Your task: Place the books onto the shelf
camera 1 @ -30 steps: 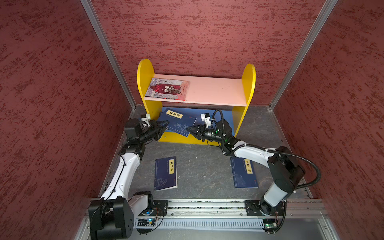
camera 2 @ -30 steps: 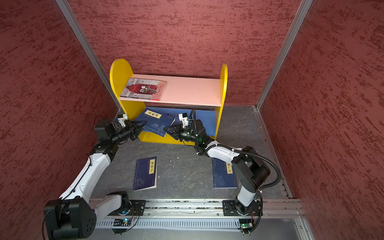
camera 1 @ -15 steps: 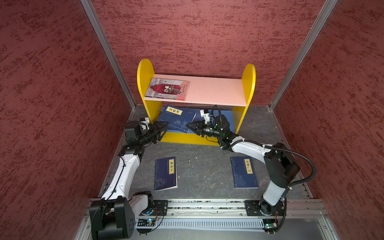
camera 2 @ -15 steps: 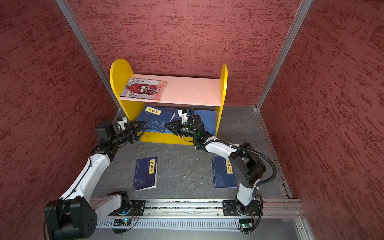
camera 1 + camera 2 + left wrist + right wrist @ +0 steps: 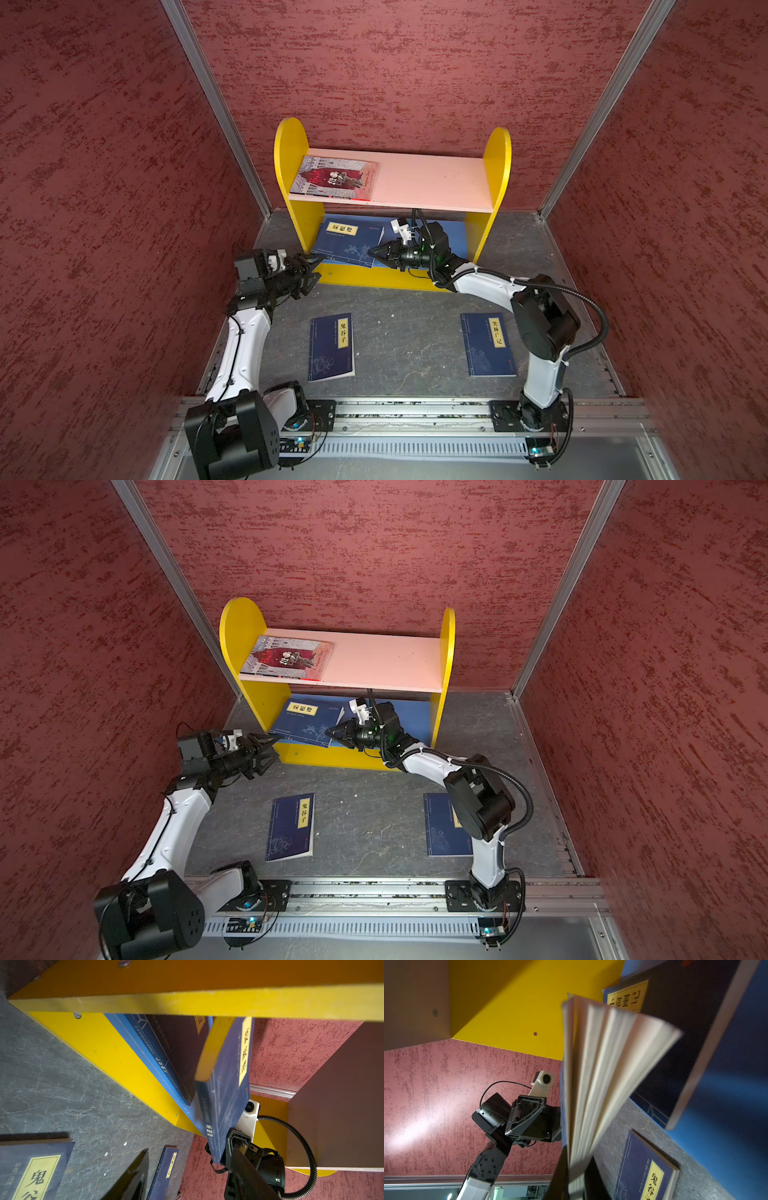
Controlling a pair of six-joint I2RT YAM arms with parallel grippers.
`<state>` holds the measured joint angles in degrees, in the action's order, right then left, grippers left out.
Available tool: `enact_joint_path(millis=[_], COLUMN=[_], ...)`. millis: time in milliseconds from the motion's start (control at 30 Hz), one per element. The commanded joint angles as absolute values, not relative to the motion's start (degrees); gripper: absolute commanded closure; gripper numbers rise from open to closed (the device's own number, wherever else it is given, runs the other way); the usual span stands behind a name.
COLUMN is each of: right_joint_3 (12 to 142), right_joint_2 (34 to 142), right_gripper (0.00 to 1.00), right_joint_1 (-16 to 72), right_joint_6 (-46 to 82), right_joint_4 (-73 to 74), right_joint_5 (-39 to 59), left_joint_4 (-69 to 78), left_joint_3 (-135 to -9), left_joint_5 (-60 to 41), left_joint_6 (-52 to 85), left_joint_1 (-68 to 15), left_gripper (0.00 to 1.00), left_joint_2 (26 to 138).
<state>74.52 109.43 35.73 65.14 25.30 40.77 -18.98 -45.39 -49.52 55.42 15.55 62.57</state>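
I hold one navy paperback [image 5: 349, 245] in my right gripper [image 5: 374, 252]. The jaws are closed narrow on its right front corner, so the cover stays tilted above the blue lower board [image 5: 455, 237] of the shelf [image 5: 291, 166] while it goes in under the pink upper board [image 5: 432, 183]. The left wrist view shows a second navy paperback [image 5: 176, 1049] lying flat at that lower board's left end. In my judgement, the tilt lets the held book ride over it rather than butt its edge. The right wrist view shows pages fanning apart beyond the jaws, so the book may sag or fall open on release. My left gripper [image 5: 313, 274] stands wide and empty just off the shelf's front left corner, apart from the book. The red-and-grey paperback [image 5: 334, 178] lies flat at the upper board's left end. On the desk [image 5: 407, 332], the front-left paperback [image 5: 331, 347] and the front-right paperback [image 5: 488, 345] are not yet shelved. One second ago the left jaws were shut at the held book's left edge; they have since parted and drawn back. The right gripper has carried the book slightly further in. The desk paperbacks have not moved.
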Motion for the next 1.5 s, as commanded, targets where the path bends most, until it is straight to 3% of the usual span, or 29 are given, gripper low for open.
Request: enact_joint_path(millis=[0,833,967,1200,1467], right_joint_3=[77.61,95.22,98.00,101.06,106.34], right_joint_2=[109.97,119.02,120.37,121.21,120.76], right_gripper=[1.00,1.00,0.91,0.60,0.47], right_joint_1=[34.27,32.39,32.34,32.26,32.17], right_joint_6=[63.29,54.39,52.29,49.28,41.89], right_joint_4=[25.90,4.15,-0.48,-6.67,-20.15], right_joint_5=[41.95,45.52,44.85,43.08,32.74], left_joint_4=[-16.69,-13.80,-13.72,-13.18,-12.48], left_joint_3=[-45.76,-46.41,-46.23,-46.06,-45.39], left_joint_5=[-52.04,-53.72,-53.70,-53.97,-54.27], left_joint_6=[55.13,55.35,55.63,56.14,56.60], left_joint_1=[15.87,15.85,15.85,15.83,15.82], left_gripper=[0.37,0.36,0.36,0.35,0.35], left_joint_2=[62.84,63.63,63.81,64.18,64.25])
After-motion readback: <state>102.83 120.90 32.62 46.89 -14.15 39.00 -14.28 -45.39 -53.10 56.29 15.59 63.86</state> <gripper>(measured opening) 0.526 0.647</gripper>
